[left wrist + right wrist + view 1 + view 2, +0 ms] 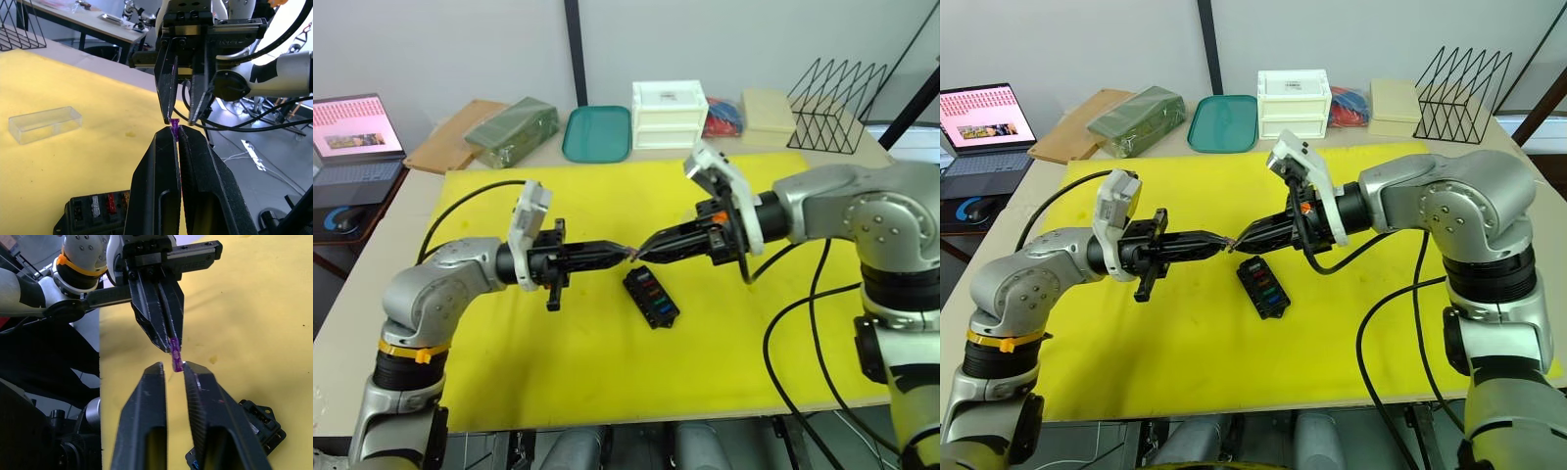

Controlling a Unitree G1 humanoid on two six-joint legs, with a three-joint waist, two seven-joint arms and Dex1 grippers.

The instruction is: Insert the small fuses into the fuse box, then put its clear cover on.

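Left tool [168, 340] pinching a purple fuse [175, 355] at its tips, held in the air above the yellow mat [558, 362]; right tool [171, 372] tip-to-tip with it, fingers spread a little, one fingertip [188, 369] right at the fuse's free end, contact can't be confirmed. Fuse box [651, 297] lies flat on the mat just below the meeting point, several coloured fuses already seated in its slots. Clear cover [44, 124] lies on the mat, apart from the box.
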